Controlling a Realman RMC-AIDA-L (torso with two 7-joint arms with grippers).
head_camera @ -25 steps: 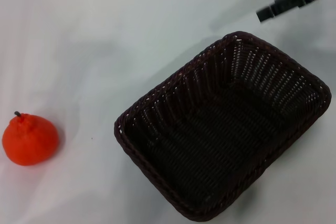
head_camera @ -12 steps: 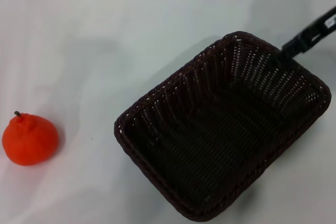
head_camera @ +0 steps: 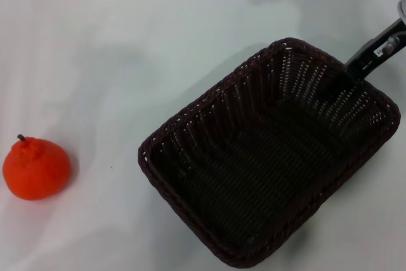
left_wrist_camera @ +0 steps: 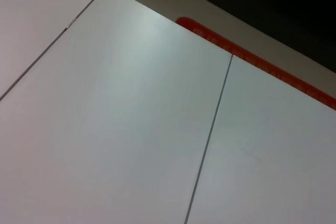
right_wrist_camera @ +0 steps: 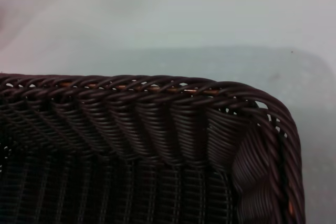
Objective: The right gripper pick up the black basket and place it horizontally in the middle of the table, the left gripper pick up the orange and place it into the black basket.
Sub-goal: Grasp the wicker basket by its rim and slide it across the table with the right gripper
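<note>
Main risk, as judged: a grip on just the far rim of the black wicker basket (head_camera: 269,157) could let it tip or swing when lifted, or skid across the white counter (head_camera: 127,61) if the fingers caught only the braid. The basket sat skewed, diagonal, right of centre, so turning it level might also go short. The right gripper (head_camera: 355,68) reached in from the far right edge, arm slanting down to the basket's far rim; its fingertips were hidden against the weave, so their opening could not be told. The orange (head_camera: 35,169) rested well apart, near the left edge. The left gripper was not in view.
</note>
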